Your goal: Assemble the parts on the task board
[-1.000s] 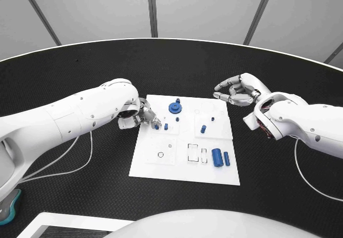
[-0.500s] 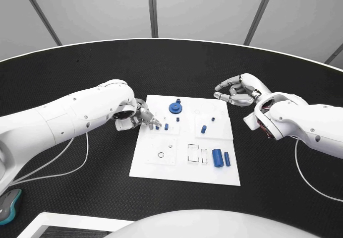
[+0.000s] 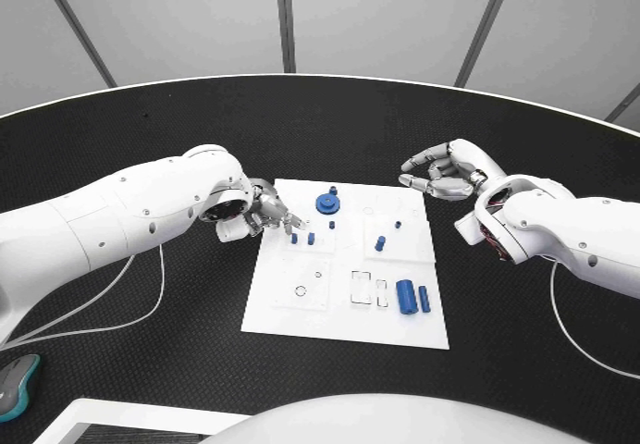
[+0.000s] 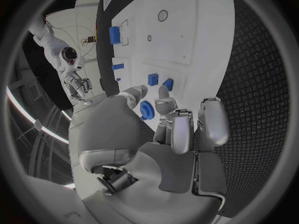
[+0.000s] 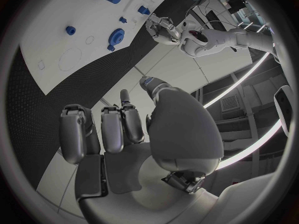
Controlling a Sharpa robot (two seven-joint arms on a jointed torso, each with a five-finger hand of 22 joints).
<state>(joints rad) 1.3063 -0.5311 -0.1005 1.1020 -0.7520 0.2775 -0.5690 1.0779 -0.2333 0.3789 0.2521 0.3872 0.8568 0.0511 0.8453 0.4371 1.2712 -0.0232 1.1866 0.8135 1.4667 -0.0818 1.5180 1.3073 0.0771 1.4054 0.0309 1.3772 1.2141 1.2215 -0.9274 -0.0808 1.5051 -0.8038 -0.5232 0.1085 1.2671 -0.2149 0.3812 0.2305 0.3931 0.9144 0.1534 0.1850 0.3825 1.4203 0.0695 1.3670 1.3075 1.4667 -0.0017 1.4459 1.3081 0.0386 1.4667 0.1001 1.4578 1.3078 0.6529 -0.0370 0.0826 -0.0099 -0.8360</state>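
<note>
Left hand sits over the left edge of the task board, fingers spread, holding nothing, tips just beside two small upright blue pegs (probably drawing up and back from them, my guess). Right hand hovers off the board's far right corner, fingers curled in around nothing, likely parked clear. Blue gear stands near the far edge; two blue cylinders lie toward the near right corner, unassembled.
</note>
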